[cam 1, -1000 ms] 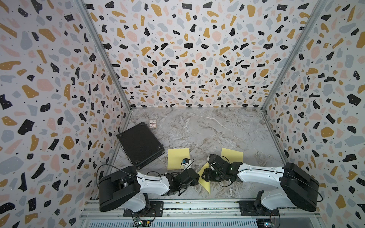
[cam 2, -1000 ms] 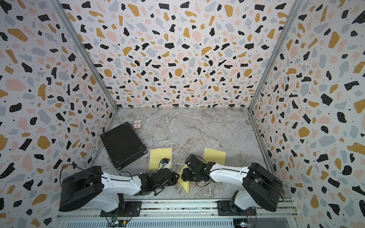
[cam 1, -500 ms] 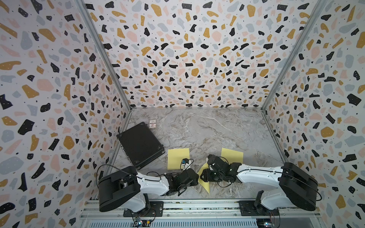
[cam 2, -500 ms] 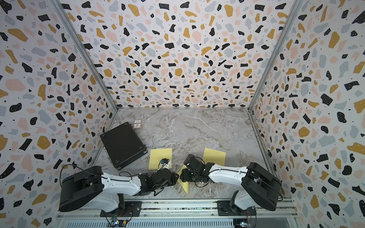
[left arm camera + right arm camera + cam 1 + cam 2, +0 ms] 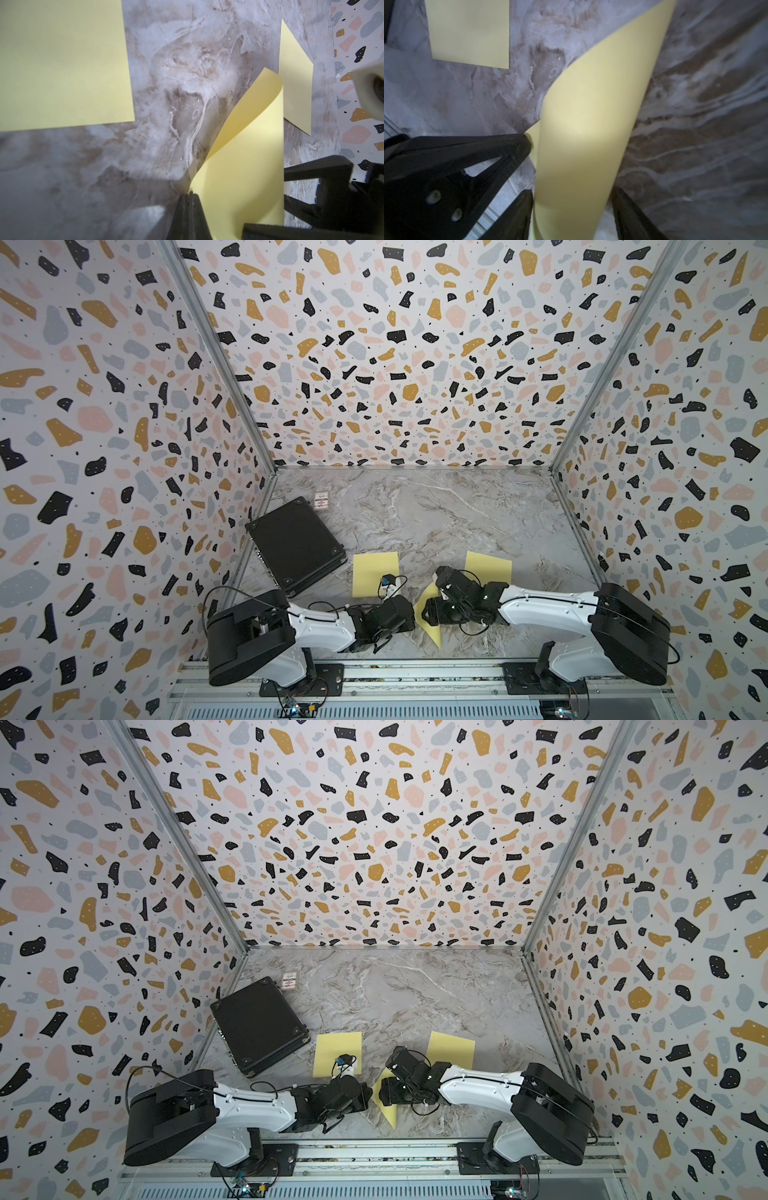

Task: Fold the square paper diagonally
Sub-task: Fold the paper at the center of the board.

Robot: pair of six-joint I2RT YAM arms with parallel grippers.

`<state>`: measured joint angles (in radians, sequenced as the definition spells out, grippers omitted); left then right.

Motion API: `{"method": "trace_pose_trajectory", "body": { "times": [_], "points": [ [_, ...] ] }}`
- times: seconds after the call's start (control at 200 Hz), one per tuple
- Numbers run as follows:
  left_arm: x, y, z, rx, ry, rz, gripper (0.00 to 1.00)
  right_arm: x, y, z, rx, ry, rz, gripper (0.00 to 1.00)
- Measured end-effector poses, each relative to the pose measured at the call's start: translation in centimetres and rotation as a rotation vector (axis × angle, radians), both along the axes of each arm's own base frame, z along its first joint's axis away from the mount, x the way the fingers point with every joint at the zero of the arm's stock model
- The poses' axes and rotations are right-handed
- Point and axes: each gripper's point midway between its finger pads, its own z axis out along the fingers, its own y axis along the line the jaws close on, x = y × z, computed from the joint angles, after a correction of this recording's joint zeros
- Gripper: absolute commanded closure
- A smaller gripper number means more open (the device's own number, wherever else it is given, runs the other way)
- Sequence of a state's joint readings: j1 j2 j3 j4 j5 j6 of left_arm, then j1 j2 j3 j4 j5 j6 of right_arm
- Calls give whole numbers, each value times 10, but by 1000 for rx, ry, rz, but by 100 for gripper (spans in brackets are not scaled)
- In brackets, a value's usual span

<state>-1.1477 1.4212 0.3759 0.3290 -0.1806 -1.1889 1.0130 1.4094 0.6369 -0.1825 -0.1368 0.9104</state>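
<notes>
The square paper (image 5: 432, 632) is a yellow sheet near the table's front edge, between the two arms, and it is curled up off the marble. My left gripper (image 5: 190, 195) is shut on one corner of this paper (image 5: 245, 155). In both top views the left gripper (image 5: 413, 613) sits at the sheet's left side. My right gripper (image 5: 572, 190) is open, and the curled paper (image 5: 587, 114) stands between its two fingers. In a top view the right gripper (image 5: 386, 1092) covers much of the paper (image 5: 388, 1112). The left gripper's black fingers (image 5: 521, 143) meet at the sheet's corner.
Two more yellow sheets lie flat, one left of centre (image 5: 375, 574) and one to the right (image 5: 488, 566). My left wrist camera, a small blue and white part with a cable (image 5: 388, 583), is above the left sheet. A black case (image 5: 297, 547) and a small card (image 5: 322, 501) sit by the left wall.
The left gripper's jaws have closed onto the paper's corner. The right gripper's jaws have spread wider around the curled sheet, and the right wrist has shifted slightly left.
</notes>
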Motion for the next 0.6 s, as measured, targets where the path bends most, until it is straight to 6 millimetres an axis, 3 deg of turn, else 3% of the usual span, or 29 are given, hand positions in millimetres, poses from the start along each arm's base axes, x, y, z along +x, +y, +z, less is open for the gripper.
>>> {"method": "trace_pose_trajectory", "body": {
  "times": [0.115,0.235,0.43,0.601],
  "points": [
    [0,0,0,1,0,0,100,2,-15,1,-92,-23,7,33],
    [0,0,0,1,0,-1,100,10,-23,21,-135,-82,7,35],
    [0,0,0,3,-3,-5,100,24,-9,64,-79,-175,34,40],
    [0,0,0,4,-5,-9,100,28,-2,63,-80,-193,61,49]
  ]
}}
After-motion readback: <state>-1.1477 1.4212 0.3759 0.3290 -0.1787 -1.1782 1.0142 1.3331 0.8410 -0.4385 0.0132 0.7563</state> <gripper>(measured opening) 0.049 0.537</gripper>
